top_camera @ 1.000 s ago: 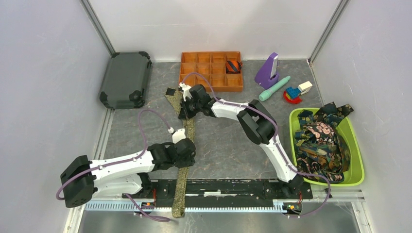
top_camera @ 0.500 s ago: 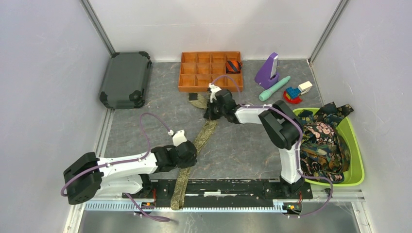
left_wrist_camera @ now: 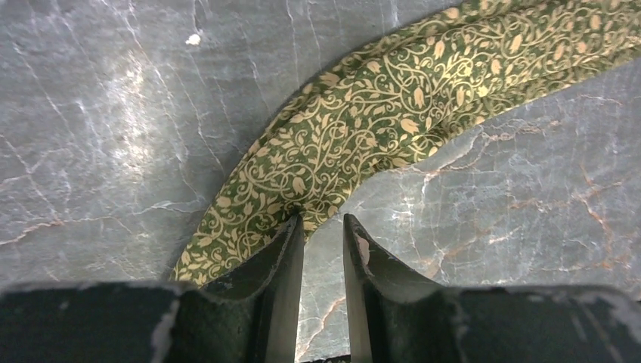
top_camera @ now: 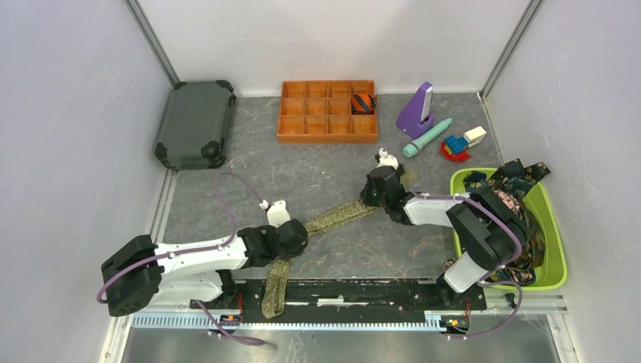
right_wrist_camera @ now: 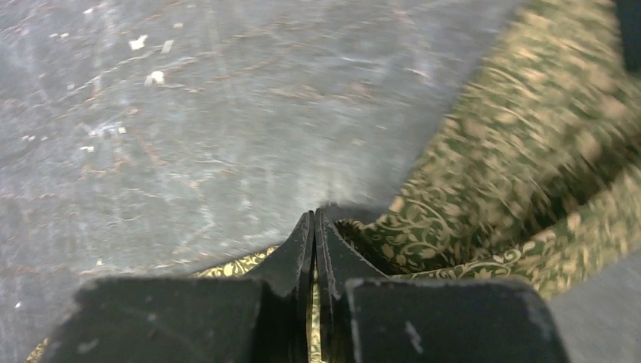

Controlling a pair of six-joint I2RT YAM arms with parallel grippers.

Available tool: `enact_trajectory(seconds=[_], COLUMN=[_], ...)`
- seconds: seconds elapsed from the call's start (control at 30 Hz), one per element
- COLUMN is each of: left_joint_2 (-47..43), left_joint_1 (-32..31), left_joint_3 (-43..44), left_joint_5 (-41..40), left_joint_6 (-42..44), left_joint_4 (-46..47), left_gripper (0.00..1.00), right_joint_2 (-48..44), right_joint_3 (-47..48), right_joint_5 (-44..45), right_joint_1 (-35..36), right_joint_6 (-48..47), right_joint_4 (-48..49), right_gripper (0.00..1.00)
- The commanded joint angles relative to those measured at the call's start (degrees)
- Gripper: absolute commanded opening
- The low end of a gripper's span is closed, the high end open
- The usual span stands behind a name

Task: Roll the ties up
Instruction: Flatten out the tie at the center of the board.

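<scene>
- Your olive tie (top_camera: 332, 215) lies flat on the tabletop (top_camera: 340, 174). It runs from the right gripper down-left to the left gripper, bends there, and carries on toward you across the base rail (top_camera: 363, 291).
- Your right gripper (right_wrist_camera: 314, 221) has its jaws pressed together, pinching the olive tie at one end. Patterned cloth bunches up just to the right of them.
- Your left gripper (left_wrist_camera: 323, 227) sits low at the bend. Its jaws stand a narrow gap apart, with bare tabletop showing between them. The cloth's edge meets the tips and runs on beside one finger.
- A rolled striped tie (top_camera: 363, 102) sits in the middle compartment of the orange tray's right column.
- The dark printed ties (top_camera: 499, 219) are heaped in the green bin (top_camera: 558, 261) on your right, with one end draped over its far rim.
</scene>
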Motion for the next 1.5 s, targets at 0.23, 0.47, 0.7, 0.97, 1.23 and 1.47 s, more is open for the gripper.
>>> enact_trajectory(seconds=[0.23, 0.47, 0.7, 0.97, 1.23, 1.47], left_joint_2=[9.0, 6.5, 2.0, 5.6, 15.0, 18.4], left_joint_1=[2.2, 1.9, 1.8, 1.8, 1.8, 1.8], left_joint_3=[9.1, 13.4, 16.6, 19.9, 24.9, 22.7], left_joint_5=[-4.5, 1.7, 3.0, 2.1, 2.4, 2.4], left_joint_6=[12.1, 16.7, 18.5, 18.3, 19.3, 19.8], left_joint_4=[-7.1, -11.2, -15.9, -9.3, -4.2, -0.5], left_gripper=[0.33, 0.35, 0.38, 0.38, 0.35, 0.34], right_joint_2=[-12.0, -22.8, -36.9, -47.3, -41.9, -42.9], right_joint_3=[0.2, 0.3, -16.6, -23.0, -22.6, -19.5], right_joint_5=[14.9, 10.2, 8.1, 15.8, 20.1, 23.4], right_joint_1=[-2.0, -2.0, -1.8, -2.0, -3.9, -4.0], right_joint_6=[-3.7, -8.2, -2.5, 1.9, 2.9, 0.0], right_joint_4=[-14.1, -20.4, -22.6, -28.7, -28.8, -31.2], right_gripper=[0.2, 0.49, 0.54, 0.81, 0.75, 0.72])
